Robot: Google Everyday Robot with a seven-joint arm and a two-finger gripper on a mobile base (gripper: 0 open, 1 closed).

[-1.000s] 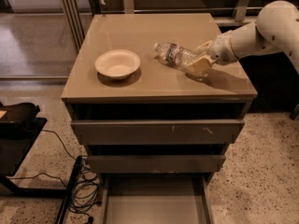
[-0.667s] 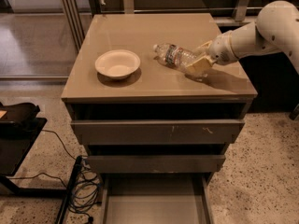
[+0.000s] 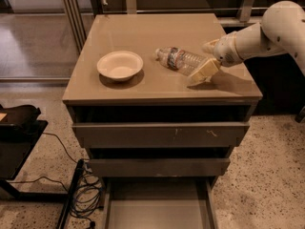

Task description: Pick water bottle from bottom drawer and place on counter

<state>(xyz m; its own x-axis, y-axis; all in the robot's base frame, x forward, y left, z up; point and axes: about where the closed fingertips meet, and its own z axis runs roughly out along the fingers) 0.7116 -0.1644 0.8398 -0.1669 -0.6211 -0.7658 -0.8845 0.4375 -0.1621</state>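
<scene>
- One water bottle (image 3: 178,59) lies on its side on the desk (image 3: 143,32), right of centre, cap pointing left.
- The gripper (image 3: 198,63) reaches in low from the right, its fingers (image 3: 204,73) spread, straddling the bottle's base.
- One white bowl (image 3: 120,65) sits to the left.
- Of three drawers, the bottom drawer (image 3: 157,213) is pulled out.

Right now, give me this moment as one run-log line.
water bottle: lying on counter | claw: at its base end | bottom drawer: open, bottle out | bowl: beside bottle, apart
</scene>
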